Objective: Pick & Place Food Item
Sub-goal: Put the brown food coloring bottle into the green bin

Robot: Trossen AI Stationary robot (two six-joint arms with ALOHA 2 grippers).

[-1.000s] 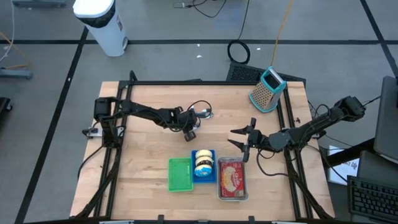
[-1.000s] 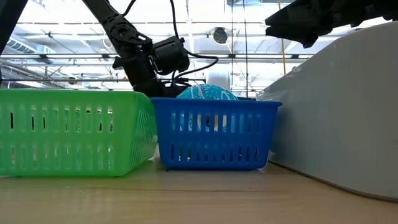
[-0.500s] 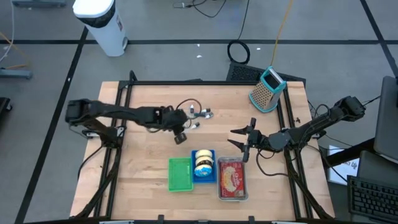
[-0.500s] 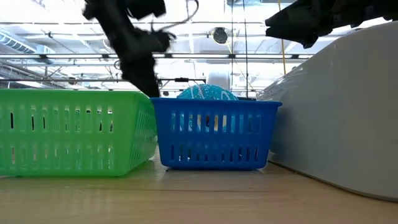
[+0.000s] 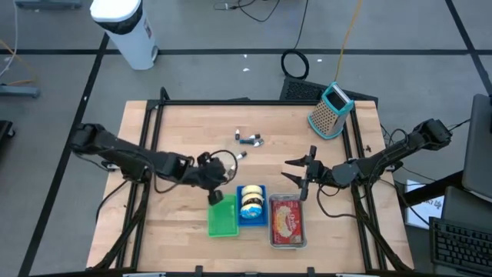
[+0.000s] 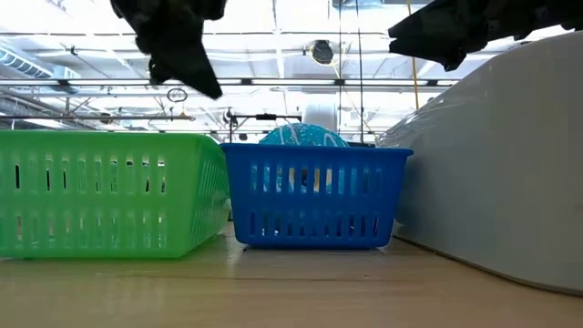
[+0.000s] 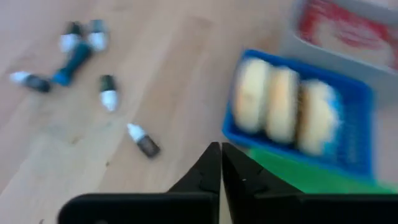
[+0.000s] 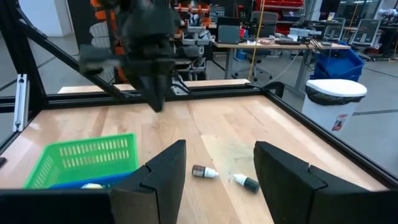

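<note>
Three buns (image 5: 250, 202) lie in a blue basket (image 5: 251, 219) near the table's front, between a green basket (image 5: 222, 217) and a clear tray of red food (image 5: 287, 221). My left gripper (image 5: 214, 194) hangs shut over the green basket's far edge, tilted downward, and the left wrist view shows nothing between its fingers (image 7: 211, 167). The buns (image 7: 283, 109) sit just beyond it. My right gripper (image 5: 296, 174) waits open, level, above the table's right half, beyond the tray.
Several small bottles (image 5: 247, 140) lie scattered on the wood behind the baskets, one nearer (image 5: 241, 155). A metal grater (image 5: 330, 111) stands at the far right corner. Black frame rails (image 5: 146, 192) run along the table's sides. Bare wood lies at the left and far sides.
My left gripper has risen and swung from the bottles at the table's middle toward the near edge and a little left. It now hangs over the green basket's far edge. Baskets, buns and bottles have stayed in place.
</note>
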